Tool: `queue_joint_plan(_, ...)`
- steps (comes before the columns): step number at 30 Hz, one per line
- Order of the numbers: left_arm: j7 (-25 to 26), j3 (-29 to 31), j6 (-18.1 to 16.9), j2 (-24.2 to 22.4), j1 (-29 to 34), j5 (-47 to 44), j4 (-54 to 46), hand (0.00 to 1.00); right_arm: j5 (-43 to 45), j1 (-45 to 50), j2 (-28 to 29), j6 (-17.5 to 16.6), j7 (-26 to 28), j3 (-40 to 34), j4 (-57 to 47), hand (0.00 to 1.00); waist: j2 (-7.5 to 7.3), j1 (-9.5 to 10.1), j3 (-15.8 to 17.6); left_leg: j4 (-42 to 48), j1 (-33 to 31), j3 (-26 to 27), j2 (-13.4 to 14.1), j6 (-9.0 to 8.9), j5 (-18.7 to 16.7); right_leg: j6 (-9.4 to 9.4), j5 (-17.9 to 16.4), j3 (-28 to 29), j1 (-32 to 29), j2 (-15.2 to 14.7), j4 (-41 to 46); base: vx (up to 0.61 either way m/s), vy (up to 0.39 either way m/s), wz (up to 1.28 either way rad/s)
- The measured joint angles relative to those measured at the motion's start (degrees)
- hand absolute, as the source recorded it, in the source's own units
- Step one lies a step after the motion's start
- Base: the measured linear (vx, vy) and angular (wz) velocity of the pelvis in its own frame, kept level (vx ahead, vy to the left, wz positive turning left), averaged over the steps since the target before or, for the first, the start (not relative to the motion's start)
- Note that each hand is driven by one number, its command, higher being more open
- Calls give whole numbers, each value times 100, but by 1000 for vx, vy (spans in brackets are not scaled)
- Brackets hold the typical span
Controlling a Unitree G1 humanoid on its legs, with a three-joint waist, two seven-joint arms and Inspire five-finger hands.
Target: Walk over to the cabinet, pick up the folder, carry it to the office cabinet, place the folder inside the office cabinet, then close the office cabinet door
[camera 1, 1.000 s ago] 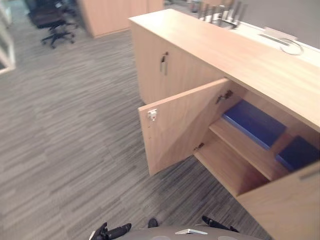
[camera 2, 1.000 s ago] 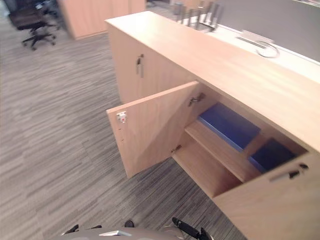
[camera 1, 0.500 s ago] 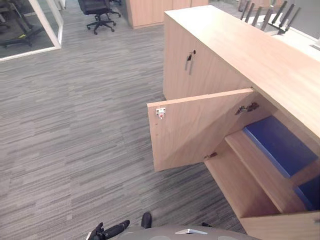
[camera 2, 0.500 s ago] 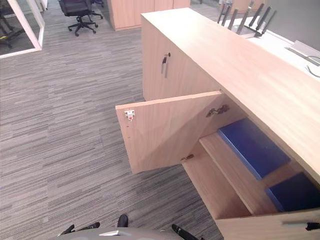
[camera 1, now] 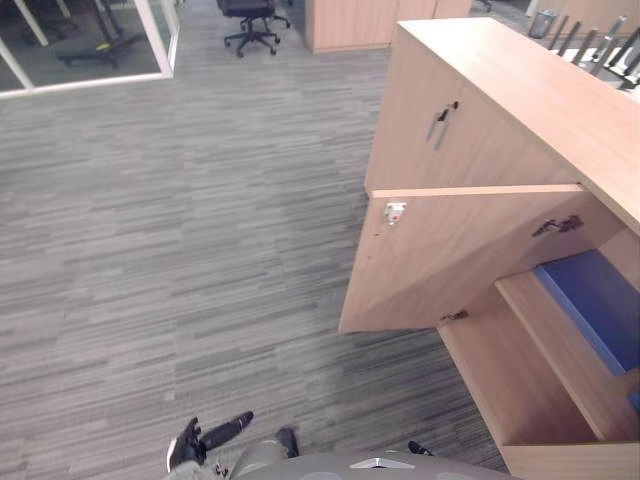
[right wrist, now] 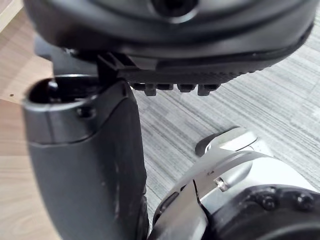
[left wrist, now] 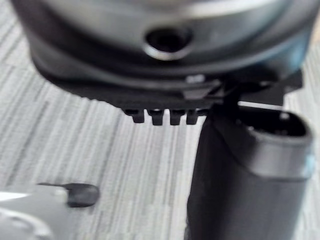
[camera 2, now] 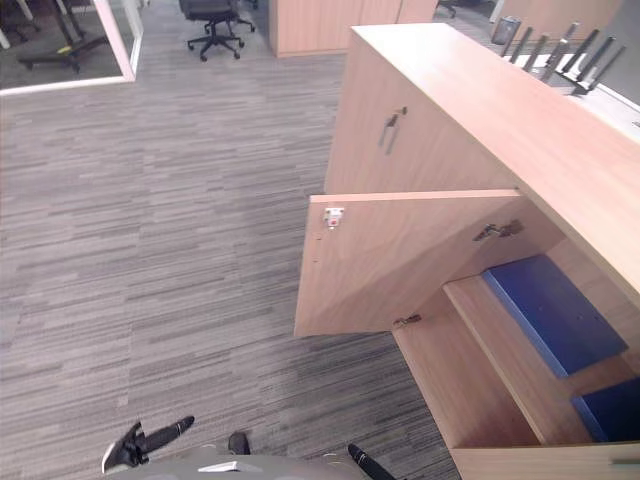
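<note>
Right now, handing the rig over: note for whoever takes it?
Left hand open, empty, above the carpet. Right hand open, empty.
A blue folder lies on the shelf inside the cabinet, a second blue folder beside it. The door stands wide open.
Done: cannot tell whether the robot placed either folder.
Left: close the door, at least.

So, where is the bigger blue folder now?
In the right eye view the flat blue folder lies on the shelf inside the light wooden cabinet, at right, past its open door.
</note>
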Motion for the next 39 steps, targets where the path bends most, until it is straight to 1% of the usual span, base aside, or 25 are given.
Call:
queue_joint_plan(2,-1,-13,64,62,5,-1,-540,100,1,13,-16,-1,-10,19,-3,100,33,-14,-14,-504,211,-25,-119,32,246,-9,185,102,-23,82,-73,-2,73,11)
queue_joint_plan(3,-3,-21,95,82,6,0,-881,100,0,37,-50,-2,-15,54,-12,100,112,-21,-49,-577,280,-34,-139,57,292,-5,231,166,21,112,-82,57,65,7)
queue_joint_plan(4,-3,-24,115,96,6,0,-1058,100,-1,49,-66,-1,-14,64,-15,100,137,-20,-56,-577,326,-23,-143,59,292,-19,246,205,57,114,-87,99,58,-6)
queue_joint_plan(5,0,-62,157,140,8,0,-1400,100,-1,99,-103,0,-14,121,-18,100,192,-16,-133,-577,368,3,-149,82,285,-17,259,278,88,118,-94,81,25,-12)
queue_joint_plan(7,2,-267,155,314,-5,2,-1964,100,-5,158,-110,9,-1,217,-30,100,240,-22,-215,-577,452,68,-147,123,260,-20,261,308,159,130,-142,87,4,-17)
queue_joint_plan(8,5,-324,154,340,-25,2,-2115,100,-6,168,-117,9,1,260,-34,100,213,-22,-254,-577,467,92,-147,130,256,-22,262,325,183,135,-183,106,-24,-23)
queue_joint_plan(10,11,-559,155,404,-185,77,-2477,100,-4,187,-162,9,7,343,-51,100,258,-21,-272,-577,546,185,-135,140,257,-33,269,427,269,153,-291,81,-30,-24)
queue_joint_plan(12,59,-915,155,411,-425,497,-2702,100,-2,194,-202,12,35,374,-66,100,312,-78,-276,-577,633,291,-98,147,261,-45,262,489,317,184,-302,56,-40,-24)
queue_joint_plan(13,97,-1033,155,413,-495,636,-2746,100,-2,192,-208,12,46,398,-71,100,316,-108,-279,-577,648,308,-88,147,261,-51,259,509,320,195,-303,49,-52,-19)
queue_joint_plan(14,153,-1299,155,439,-668,935,-2772,100,-2,190,-209,8,60,440,-81,100,316,-167,-279,-577,674,332,-67,147,262,-62,253,555,324,216,-303,31,-47,-22)
queue_joint_plan(16,184,-1781,154,526,-924,1400,-2772,100,0,190,-211,8,84,443,-82,100,310,-201,-275,-577,729,427,-9,141,259,-101,274,640,324,261,-309,11,-48,-34)
queue_joint_plan(17,186,-2107,148,588,-1103,1625,-2772,100,0,192,-210,6,107,443,-81,100,307,-254,-277,-577,741,457,24,136,257,-134,296,684,319,296,-340,2,-57,-31)
queue_joint_plan(18,187,-2263,144,627,-1195,1776,-2772,100,1,189,-208,6,117,443,-82,100,303,-295,-276,-577,741,479,34,132,254,-136,298,710,318,306,-363,-12,-77,-39)
queue_joint_plan(19,170,-2704,138,759,-1440,2117,-2772,100,3,185,-203,0,142,440,-86,100,300,-372,-273,-577,747,596,74,115,248,-147,307,799,271,341,-374,-16,-51,-33)
queue_joint_plan(22,92,-3158,82,903,-1757,2507,-2752,100,8,190,-201,-5,144,435,-83,100,295,-502,-270,-577,762,676,124,96,247,-161,323,938,219,360,-374,-14,-39,-31)
queue_joint_plan(24,49,-3449,-1,979,-2018,2710,-2726,100,66,201,-196,-4,144,423,-77,100,295,-537,-254,-577,804,755,161,72,248,-159,339,1049,198,386,-373,-86,-86,-52)
queue_joint_plan(25,-19,-4009,-108,1423,-2716,2932,-2187,100,239,226,-100,-28,140,321,-70,100,209,-673,-161,-576,731,923,191,55,263,-86,459,1256,15,438,-381,-144,-121,-53)
queue_joint_plan(30,-19,-4022,-107,1426,-2739,2932,-2176,100,239,227,-98,-28,140,318,-59,100,212,-714,-159,-576,731,926,202,47,285,-92,475,1259,7,446,-375,-28,-21,-8)
queue_joint_plan(31,-11,-4054,-94,1420,-2841,2930,-2076,100,240,236,-97,-29,141,312,-47,100,220,-714,-153,-575,730,945,210,45,287,-92,490,1267,0,449,-376,-28,-9,-5)
queue_joint_plan(32,-10,-4104,-47,1401,-3083,2931,-1831,100,240,240,-101,-34,142,290,-47,100,229,-716,-148,-574,730,979,220,43,288,-79,524,1325,-20,452,-376,-41,7,-21)
queue_joint_plan(34,141,-4210,369,1323,-3385,2909,-1728,100,271,237,-106,-42,145,265,-61,100,240,-774,-149,-560,715,1108,245,42,285,-76,596,1506,-105,463,-348,-51,24,-27)
queue_joint_plan(35,429,-4213,654,1122,-3545,2795,-1611,100,338,268,-107,-35,149,217,-64,100,256,-801,-142,-571,699,1128,249,40,280,-51,638,1559,-151,466,-310,-63,34,-12)
queue_joint_plan(37,609,-4270,683,938,-3627,2210,-1510,100,410,316,-120,-10,115,105,-68,100,275,-770,-149,-576,612,1095,211,50,281,14,709,1545,-255,443,-275,-69,44,-2)
queue_joint_plan(39,688,-4527,669,940,-3639,2148,-1530,100,428,341,-117,-4,70,92,-62,100,278,-772,-150,-566,570,1103,168,70,269,59,760,1553,-294,426,-283,-63,47,6)
